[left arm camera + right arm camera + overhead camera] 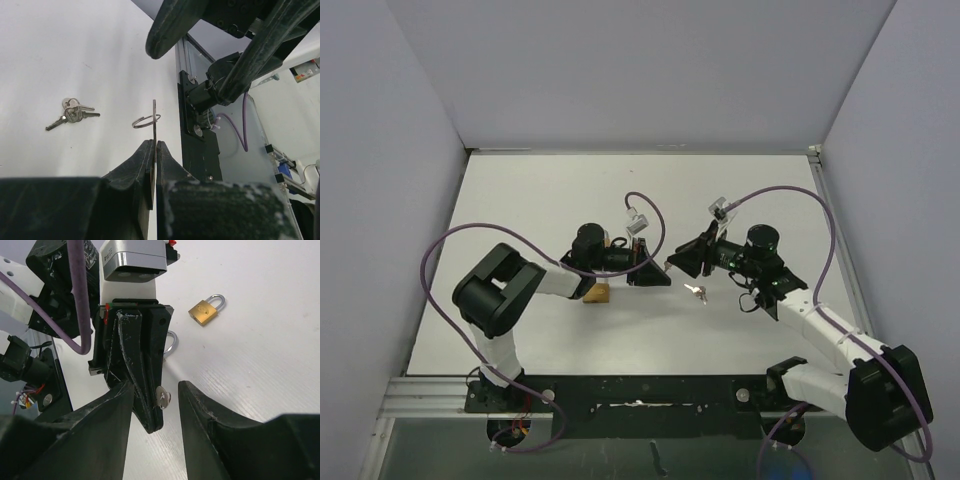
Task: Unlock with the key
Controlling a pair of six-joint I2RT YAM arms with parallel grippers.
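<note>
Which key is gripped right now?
The lone flat silver key with the wire ring, clamped in the shut left pincer; the other silver keys lie bunched and loose on the white table.

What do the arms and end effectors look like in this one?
The left arm and right arm have white links between black joints, each with a purple cable looping to the wrist. The left end effector and right end effector have black tapering fingers, scuffed whitish.
</note>
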